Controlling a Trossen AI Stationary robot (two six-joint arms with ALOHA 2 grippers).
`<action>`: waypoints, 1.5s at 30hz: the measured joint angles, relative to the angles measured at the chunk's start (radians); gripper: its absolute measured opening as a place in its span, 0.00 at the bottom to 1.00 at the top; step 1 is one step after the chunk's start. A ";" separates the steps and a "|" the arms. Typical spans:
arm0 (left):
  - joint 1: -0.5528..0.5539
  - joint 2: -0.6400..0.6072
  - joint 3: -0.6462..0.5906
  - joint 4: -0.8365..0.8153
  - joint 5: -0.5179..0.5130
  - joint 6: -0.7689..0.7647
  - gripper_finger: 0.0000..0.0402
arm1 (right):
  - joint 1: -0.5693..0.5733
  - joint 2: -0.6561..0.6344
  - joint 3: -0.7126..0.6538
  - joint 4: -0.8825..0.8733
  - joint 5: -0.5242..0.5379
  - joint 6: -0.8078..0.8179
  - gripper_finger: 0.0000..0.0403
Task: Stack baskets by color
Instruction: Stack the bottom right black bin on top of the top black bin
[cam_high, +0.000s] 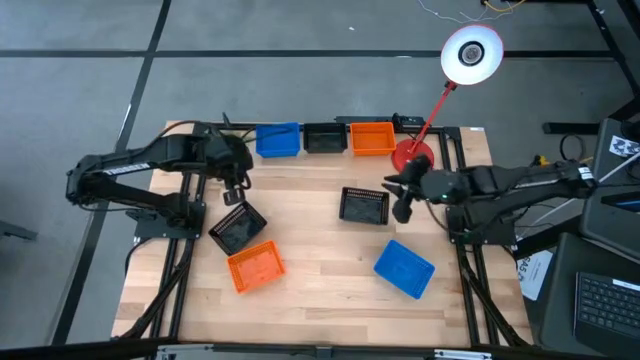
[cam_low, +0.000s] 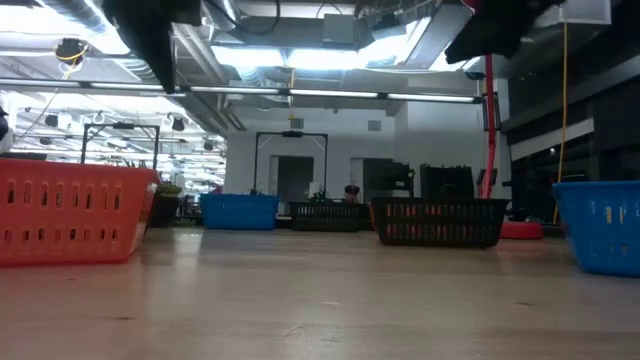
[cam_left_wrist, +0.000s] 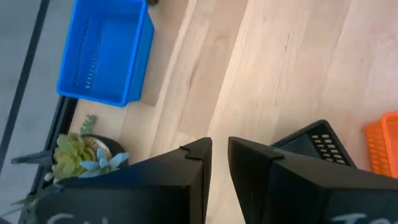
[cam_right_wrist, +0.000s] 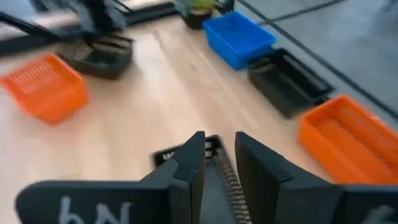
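Note:
Three baskets stand in a row along the table's far edge: blue (cam_high: 278, 140), black (cam_high: 323, 138) and orange (cam_high: 371, 138). Loose on the wood lie a black basket (cam_high: 238, 228) and an orange one (cam_high: 256, 267) at the left, a black one (cam_high: 364, 205) in the middle and a blue one (cam_high: 404, 268) at the near right. My left gripper (cam_high: 235, 195) (cam_left_wrist: 219, 142) hangs above the table just beyond the left black basket (cam_left_wrist: 314, 140), its fingers a narrow gap apart and empty. My right gripper (cam_high: 402, 208) (cam_right_wrist: 219, 135) hangs beside the middle black basket (cam_right_wrist: 224, 171), also slightly open and empty.
A red desk lamp (cam_high: 430, 110) stands at the far right corner, its head reaching beyond the table. A small potted plant (cam_left_wrist: 81, 155) sits at the far left corner by the blue basket (cam_left_wrist: 106, 50). Bare wood (cam_high: 320, 270) lies between the near orange and blue baskets.

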 joint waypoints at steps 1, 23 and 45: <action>0.000 -0.001 0.000 0.004 0.000 -0.003 0.11 | -0.006 0.030 0.031 -0.019 -0.001 -0.034 0.22; 0.000 0.002 -0.024 0.026 0.074 0.128 0.11 | -0.161 0.441 0.247 -0.171 -0.346 -0.156 0.39; 0.002 -0.128 -0.312 0.328 0.181 0.179 0.11 | -0.086 0.743 0.246 -0.188 -0.466 -0.129 0.39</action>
